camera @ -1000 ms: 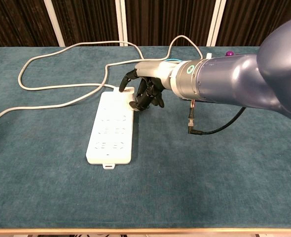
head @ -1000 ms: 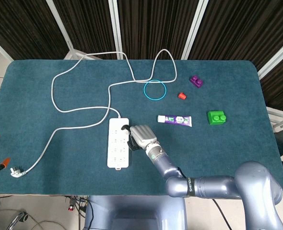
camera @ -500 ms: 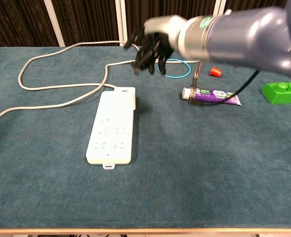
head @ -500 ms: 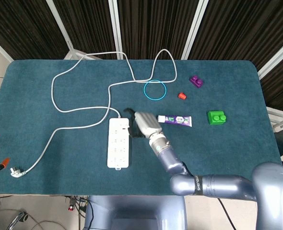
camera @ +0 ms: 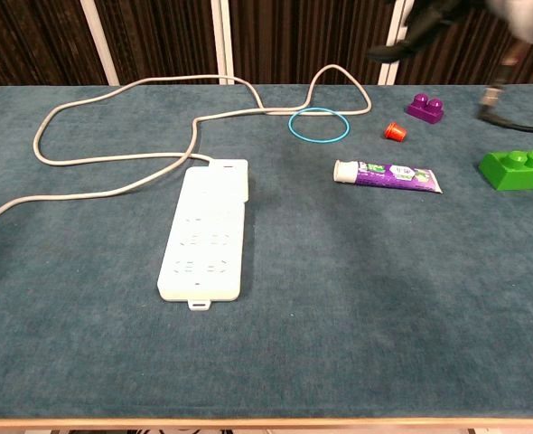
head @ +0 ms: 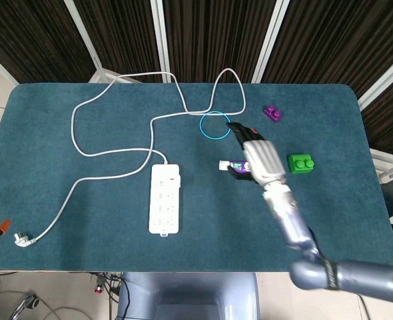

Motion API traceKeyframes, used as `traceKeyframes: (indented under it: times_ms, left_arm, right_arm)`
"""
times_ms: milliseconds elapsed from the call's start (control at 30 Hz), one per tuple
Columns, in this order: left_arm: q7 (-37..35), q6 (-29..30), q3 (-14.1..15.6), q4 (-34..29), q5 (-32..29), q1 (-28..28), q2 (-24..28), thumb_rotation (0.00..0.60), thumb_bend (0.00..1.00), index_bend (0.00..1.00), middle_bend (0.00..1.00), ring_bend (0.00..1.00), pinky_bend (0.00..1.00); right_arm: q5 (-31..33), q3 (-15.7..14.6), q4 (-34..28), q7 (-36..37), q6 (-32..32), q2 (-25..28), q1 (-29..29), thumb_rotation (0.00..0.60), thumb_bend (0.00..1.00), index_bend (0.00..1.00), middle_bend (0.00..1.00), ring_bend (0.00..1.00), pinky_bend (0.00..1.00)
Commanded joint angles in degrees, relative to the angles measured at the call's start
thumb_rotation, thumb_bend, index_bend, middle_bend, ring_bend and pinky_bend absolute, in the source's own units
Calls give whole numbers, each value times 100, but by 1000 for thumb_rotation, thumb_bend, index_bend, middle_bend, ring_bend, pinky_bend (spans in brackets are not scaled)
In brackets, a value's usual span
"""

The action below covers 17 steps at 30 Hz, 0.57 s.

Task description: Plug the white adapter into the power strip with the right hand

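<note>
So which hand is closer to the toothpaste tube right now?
The right hand: in the head view it hangs over the tube, raised above it. The left hand shows in neither view.

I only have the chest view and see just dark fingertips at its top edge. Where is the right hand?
Observer: In the head view the right hand is over the toothpaste tube, between the blue ring and the green block.
Operator: Is it carrying anything?
Observer: No, its fingers are apart and nothing shows in them.
Operator: Where does the power strip cord end?
Observer: Its plug lies loose near the table's front left corner.
</note>
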Motion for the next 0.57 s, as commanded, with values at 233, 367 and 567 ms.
traceKeyframes:
  times_ms: [233,367,567]
  left_arm:
    - [-4,-58,65,-8,109,-16,30,600,143,272,103,17,126]
    - [-55,-57,48,28,103,-18,42,600,143,272,103,17,126]
    - [-122,0,81,62,223,1,77,600,143,272,103,17,126]
  right_arm:
    - [-3043,-2185,415,714,2629,693,-2693,600,359,79,115,146,238]
    - [-3416,-2441,714,613,2934,756,-3085,600,359,79,109,142,238]
    - [-3301,-2370,835,298,2760,835,-3394,600,359,79,105,141,223]
